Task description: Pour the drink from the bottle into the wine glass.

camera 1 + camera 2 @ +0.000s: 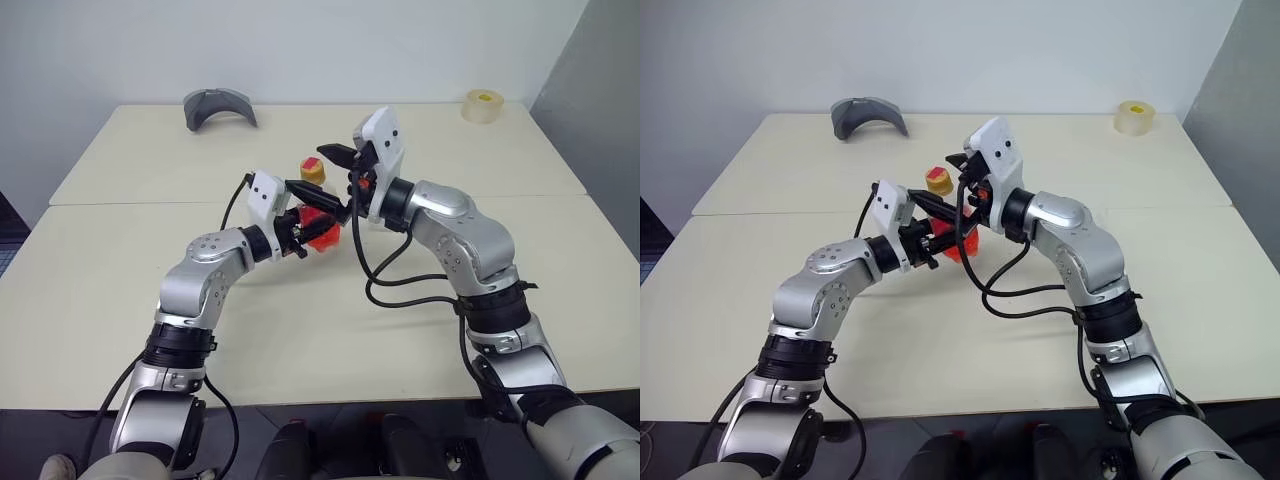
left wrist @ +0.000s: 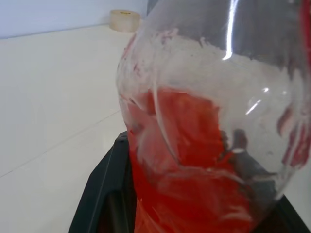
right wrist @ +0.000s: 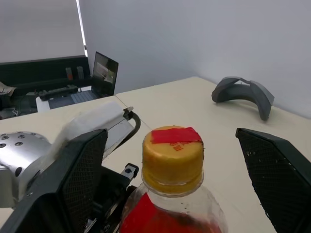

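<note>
Head views: bottle (image 1: pixel 318 226), small clear plastic w/ rounded body, is held up above the matte cream surface (image 1: pixel 120 270), red drink (image 1: pixel 962 245) glowing thru its lower part, yellow screw cap (image 1: pixel 313 170) w/ red patch on top. Left gripper (image 1: pixel 316 222) comes in level from the robot's left, black jaws clenched on the bottle body. Right gripper (image 1: pixel 343 157), white housing, sits near the cap, jaws released & spread wide, holding nothing. Far edge of surface: curved grey plastic piece (image 1: pixel 219 107) on the left, pale roll of tape (image 1: pixel 483 105) at the right corner. Left wrist view: bottle wall up close, glossy, smeared w/ whitish streaks, drink (image 2: pixel 194 160) translucent bright red in the lower part; black finger (image 2: pixel 104 189) against the bottle's side; tape roll small at the back. Right wrist view: ribbed yellow cap (image 3: pixel 172 158) between the two black, dimple-textured fingers (image 3: pixel 277 167), both well apart from it; red label below the neck; the grey curved piece beyond on the surface; a laptop (image 3: pixel 104 73) on a desk farther back.
</note>
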Controlling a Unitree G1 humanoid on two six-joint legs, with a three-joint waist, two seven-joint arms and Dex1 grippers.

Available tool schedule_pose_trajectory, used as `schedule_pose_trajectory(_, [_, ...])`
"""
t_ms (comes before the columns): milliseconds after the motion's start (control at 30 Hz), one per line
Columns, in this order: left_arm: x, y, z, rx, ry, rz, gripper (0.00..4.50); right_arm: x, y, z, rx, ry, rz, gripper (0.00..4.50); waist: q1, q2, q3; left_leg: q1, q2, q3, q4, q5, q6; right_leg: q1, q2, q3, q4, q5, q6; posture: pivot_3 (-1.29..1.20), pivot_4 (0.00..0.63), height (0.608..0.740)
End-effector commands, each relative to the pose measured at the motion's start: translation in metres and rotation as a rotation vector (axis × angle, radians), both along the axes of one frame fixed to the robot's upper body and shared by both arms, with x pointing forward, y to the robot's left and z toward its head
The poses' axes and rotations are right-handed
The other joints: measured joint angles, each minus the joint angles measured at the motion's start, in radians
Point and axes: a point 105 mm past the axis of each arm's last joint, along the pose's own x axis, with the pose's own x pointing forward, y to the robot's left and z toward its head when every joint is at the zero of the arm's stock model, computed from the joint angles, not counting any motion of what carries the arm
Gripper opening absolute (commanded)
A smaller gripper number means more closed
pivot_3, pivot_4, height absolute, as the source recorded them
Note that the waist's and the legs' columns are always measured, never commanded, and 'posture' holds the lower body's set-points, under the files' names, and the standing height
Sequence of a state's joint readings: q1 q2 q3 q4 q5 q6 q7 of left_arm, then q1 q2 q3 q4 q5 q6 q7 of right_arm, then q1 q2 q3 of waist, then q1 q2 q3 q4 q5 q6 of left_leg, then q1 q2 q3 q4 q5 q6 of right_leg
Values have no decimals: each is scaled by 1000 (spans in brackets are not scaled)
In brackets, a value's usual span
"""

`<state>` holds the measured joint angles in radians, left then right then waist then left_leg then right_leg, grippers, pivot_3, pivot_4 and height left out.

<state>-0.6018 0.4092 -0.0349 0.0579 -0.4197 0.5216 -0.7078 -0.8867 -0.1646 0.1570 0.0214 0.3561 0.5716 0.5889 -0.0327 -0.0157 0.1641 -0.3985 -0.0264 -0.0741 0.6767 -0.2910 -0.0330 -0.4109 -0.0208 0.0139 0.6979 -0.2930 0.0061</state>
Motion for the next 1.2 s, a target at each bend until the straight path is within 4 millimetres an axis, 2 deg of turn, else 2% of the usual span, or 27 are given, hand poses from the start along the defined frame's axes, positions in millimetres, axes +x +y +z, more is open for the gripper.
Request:
schedule_pose_trajectory(33, [-3,-5,28,-23,-97,-20,1707,5,-1,17,27,-51,-14,4500,0,0,0,0,0,0,0,0,0,0,0,0,0,0,0,0,150,740])
schedule_pose_trajectory(500, [-4,-8,25,-39,-89,-23,1706,13,-11,23,60,-45,-42,4500,0,0,0,0,0,0,0,0,0,0,0,0,0,0,0,0,150,740])
schedule_pose_trajectory(633, [-5,-5,25,-39,-87,-17,1706,13,-20,23,49,-41,-53,4500,0,0,0,0,0,0,0,0,0,0,0,0,0,0,0,0,150,740])
schedule_pose_trajectory(833, [-11,13,23,-25,-78,21,1703,19,-57,15,12,-22,-114,4500,0,0,0,0,0,0,0,0,0,0,0,0,0,0,0,0,150,740])
schedule_pose_trajectory(1000, [-17,18,19,-19,-62,36,1653,19,-81,6,-21,-3,-164,4500,3,0,0,-1,0,0,0,0,0,0,0,0,0,0,0,0,150,740])
schedule_pose_trajectory(1200, [-17,14,22,-27,-65,36,1653,16,-90,-1,-46,3,-180,4500,3,0,0,0,0,0,0,-2,3,1,0,0,0,0,0,0,150,740])
